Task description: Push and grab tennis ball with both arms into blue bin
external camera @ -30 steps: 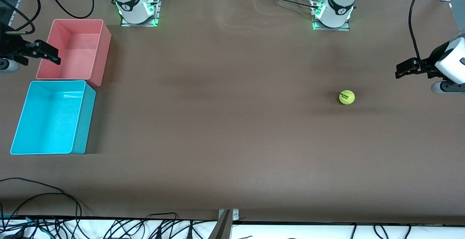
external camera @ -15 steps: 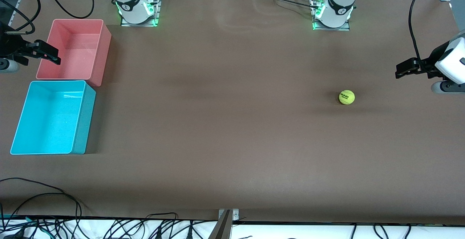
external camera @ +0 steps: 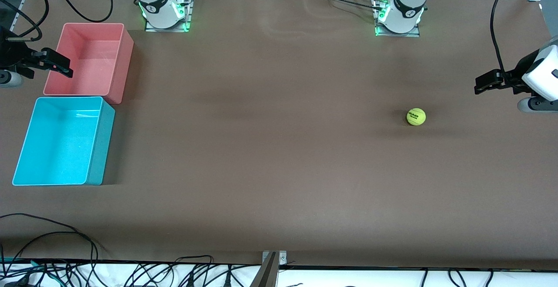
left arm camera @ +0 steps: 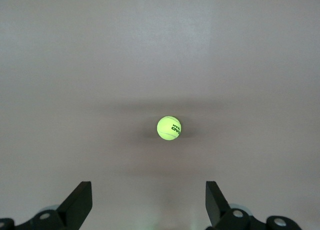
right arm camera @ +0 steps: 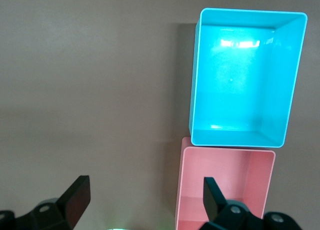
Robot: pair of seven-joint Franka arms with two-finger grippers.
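The tennis ball (external camera: 416, 116) (left arm camera: 169, 128), yellow-green with a dark logo, rests on the brown table toward the left arm's end. My left gripper (external camera: 483, 83) (left arm camera: 148, 200) hangs open in the air past the ball at that end of the table, with nothing between its fingers. The blue bin (external camera: 27, 130) (right arm camera: 197, 89) stands empty at the right arm's end. My right gripper (external camera: 61, 65) (right arm camera: 146, 197) is open and empty, over the outer wall of the pink bin (external camera: 118, 53) (right arm camera: 270, 190).
The pink bin sits right beside the blue bin, farther from the front camera. Both arm bases (external camera: 163, 10) (external camera: 399, 14) stand along the table's back edge. Cables (external camera: 52, 243) trail along the front edge.
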